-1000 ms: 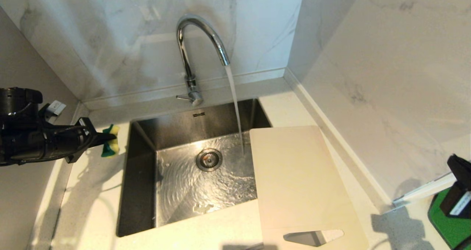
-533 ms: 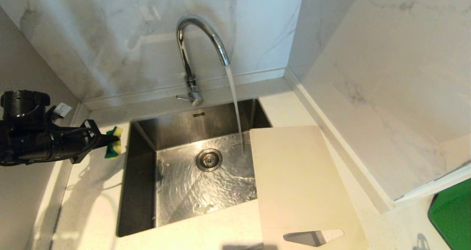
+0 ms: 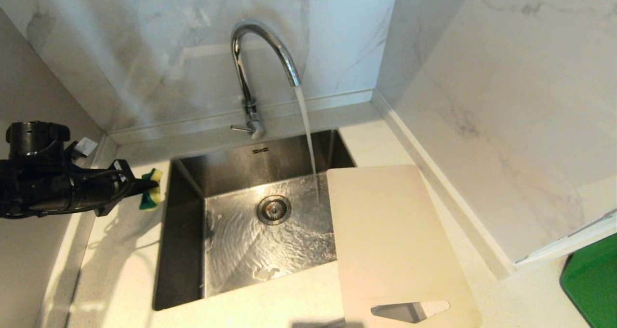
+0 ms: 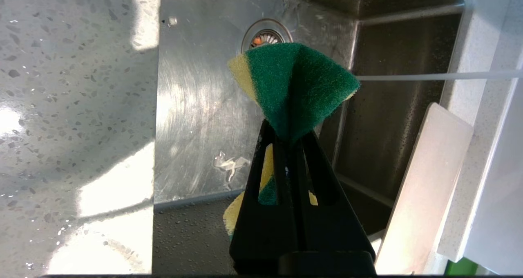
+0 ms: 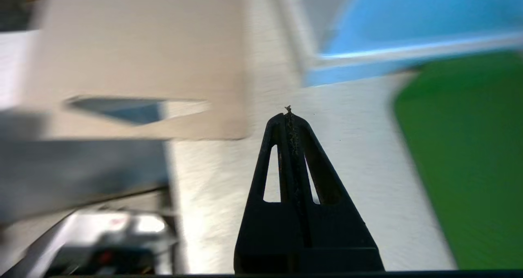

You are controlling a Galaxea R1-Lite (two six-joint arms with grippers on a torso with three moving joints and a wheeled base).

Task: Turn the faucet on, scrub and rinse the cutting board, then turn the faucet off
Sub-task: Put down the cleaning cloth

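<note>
So you're looking at a job that's maybe a third done. Nearest you, around 5 o'clock, the cutting board (image 3: 395,236) is lying flat on the table (image 3: 270,304) with one long edge hanging over the sink (image 3: 185,231), slot handle toward you. It's looking dry and unscrubbed as far as I can tell.

Your right gripper (image 5: 289,113) is moving well above the table by that handle end, out of the head view, fingers pressed together on nothing.

Over at 9 o'clock, your left gripper (image 3: 149,185) is hovering over the sink's left rim, fingers pinching the green-and-yellow sponge (image 4: 292,88).

Farthest out at 12 o'clock, the faucet (image 3: 255,72) is already running, and the stream is landing in the basin just beside the board's far corner, not on it.

So: water's on, sponge is in hand. You're still needing the scrub, the rinse and the shutoff.
</note>
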